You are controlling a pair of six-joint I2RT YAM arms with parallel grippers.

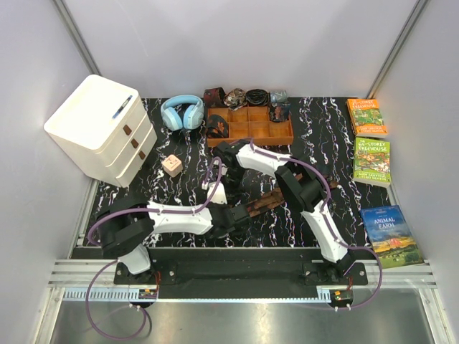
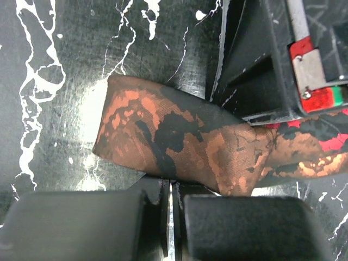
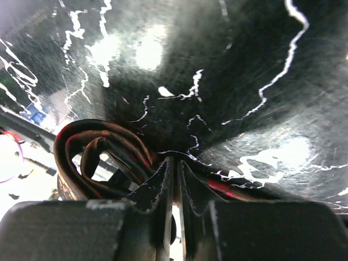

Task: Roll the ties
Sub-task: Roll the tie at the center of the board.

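One tie (image 1: 271, 198), dark brown with reddish-tan patches, lies across the black marbled table between both arms. In the left wrist view its wide end (image 2: 174, 136) lies flat, and my left gripper (image 2: 170, 185) is shut with its tips at the fabric's near edge, nothing visibly between them. From above, the left gripper (image 1: 232, 218) sits at the tie's left end. My right gripper (image 3: 175, 160) is shut on the tie, with a loose coil of it (image 3: 100, 155) just left of the fingers. Its black body (image 2: 272, 60) stands over the tie close by.
An orange-brown wooden tray (image 1: 249, 142) with compartments stands behind the arms, with several rolled items (image 1: 246, 96) along its far side. Blue headphones (image 1: 181, 112), a white drawer unit (image 1: 100, 129) and a small pink cube (image 1: 171, 165) are on the left. Three books (image 1: 371, 161) lie on the right.
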